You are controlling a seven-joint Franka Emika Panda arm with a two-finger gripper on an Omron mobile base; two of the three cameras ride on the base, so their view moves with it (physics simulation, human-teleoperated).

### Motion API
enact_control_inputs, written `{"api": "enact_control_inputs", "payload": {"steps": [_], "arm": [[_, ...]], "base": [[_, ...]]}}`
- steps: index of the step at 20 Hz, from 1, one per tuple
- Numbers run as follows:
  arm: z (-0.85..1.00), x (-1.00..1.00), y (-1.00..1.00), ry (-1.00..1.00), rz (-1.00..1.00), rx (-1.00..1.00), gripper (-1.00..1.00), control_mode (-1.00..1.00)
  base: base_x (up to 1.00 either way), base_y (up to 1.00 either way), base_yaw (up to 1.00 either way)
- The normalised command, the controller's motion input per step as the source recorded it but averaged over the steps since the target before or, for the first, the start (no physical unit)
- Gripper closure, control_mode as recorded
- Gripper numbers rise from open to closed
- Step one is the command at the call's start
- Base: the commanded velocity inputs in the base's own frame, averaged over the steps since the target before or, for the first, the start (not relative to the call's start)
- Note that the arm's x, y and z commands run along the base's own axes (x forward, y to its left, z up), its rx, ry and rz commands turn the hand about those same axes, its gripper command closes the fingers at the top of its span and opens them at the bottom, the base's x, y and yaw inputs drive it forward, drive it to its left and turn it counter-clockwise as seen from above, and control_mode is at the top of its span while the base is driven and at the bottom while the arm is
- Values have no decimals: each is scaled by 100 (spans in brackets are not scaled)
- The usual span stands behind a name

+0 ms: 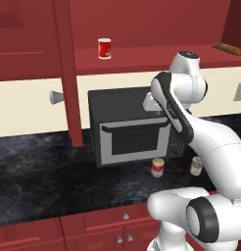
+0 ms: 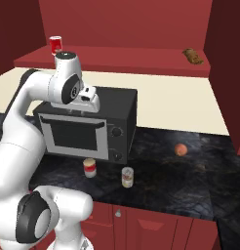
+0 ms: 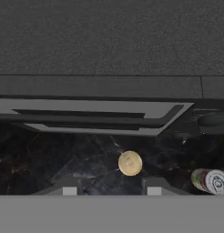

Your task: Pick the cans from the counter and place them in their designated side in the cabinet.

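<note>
Cabinet (image 2: 117, 61): wide red shelf up on the wall behind, well above everything. An all-red can with white rim (image 1: 104, 48) stands upright at its left part; a brown item (image 2: 193, 56) lies at the far right end. Neither of the task's two cans is up there yet.

Counter (image 1: 39, 171): dark marbled top. A microwave (image 2: 88, 124) sits on it toward the back, door shut.

Arm: raised, hand held out over the front top edge of the microwave, pointing down at the counter strip in front of the door.

Cans: both upright on the counter just in front of the microwave, near its right end. The red-and-white can (image 2: 90, 168) is the left one; the yellow-label can (image 2: 127, 177) stands near it to the right and slightly nearer the counter edge. A small orange ball (image 2: 180, 149) lies well apart on the right.

Gripper (image 3: 108, 187): fingertips wide apart, nothing between them, empty.

Key relation: in the hand view the red-and-white can's round top (image 3: 130, 163) sits almost straight below the fingertips, just right of their midline, long axis vertical, in line with the hand's approach. The yellow-label can (image 3: 210, 180) is off toward the right edge. Judgement: the red-and-white one is the nearer target; the fingers are already spread for a straight descent.
</note>
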Motion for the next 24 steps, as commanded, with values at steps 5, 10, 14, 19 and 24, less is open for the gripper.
{"api": "enact_control_inputs", "payload": {"steps": [5, 10, 14, 19, 24], "arm": [[-5, -19, 0, -2, 0, 0, -100, -100], [-14, -39, 0, -5, -1, 0, -100, -100], [-20, -42, -3, -9, 0, -1, -100, -100], [-24, -34, 1, -13, -2, -9, -100, -100], [-21, -25, 0, -9, 0, -6, -100, -100]], "base": [[0, 0, 0], [0, 0, 0], [0, 0, 0], [0, 0, 0], [0, 0, 0]]}}
